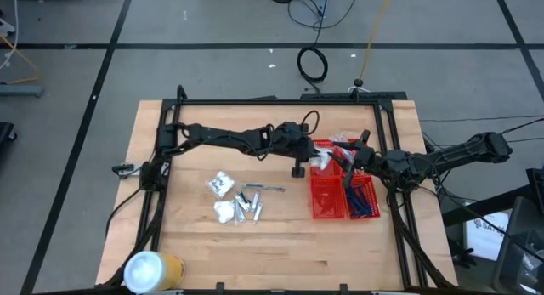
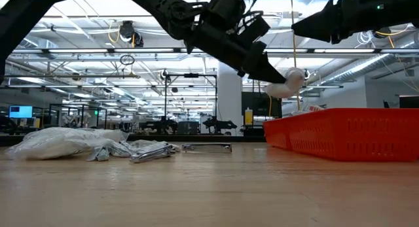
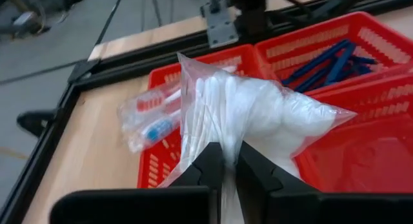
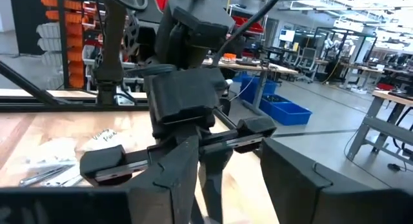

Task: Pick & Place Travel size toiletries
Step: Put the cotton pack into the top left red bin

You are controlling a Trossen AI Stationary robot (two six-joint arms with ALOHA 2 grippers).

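Gripping a white crinkly packet point(image 3: 258, 117) in my closed left claw point(image 3: 224, 164), I hold it above the red basket point(image 1: 326, 208), over its far-left compartment. Blue razors point(image 1: 364, 197) already fill one compartment, wrapped toothbrushes point(image 3: 151, 114) another. My right claw point(image 1: 355, 159) hangs over the basket's far edge; I cannot tell its state. Left of the basket, more packets point(image 1: 223, 184) and silver tubes point(image 1: 252, 203) remain.

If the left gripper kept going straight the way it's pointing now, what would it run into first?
Most likely the red basket. The left gripper, jaws shut on a white packet, points down at it, apparently a far compartment, though depth is unclear.
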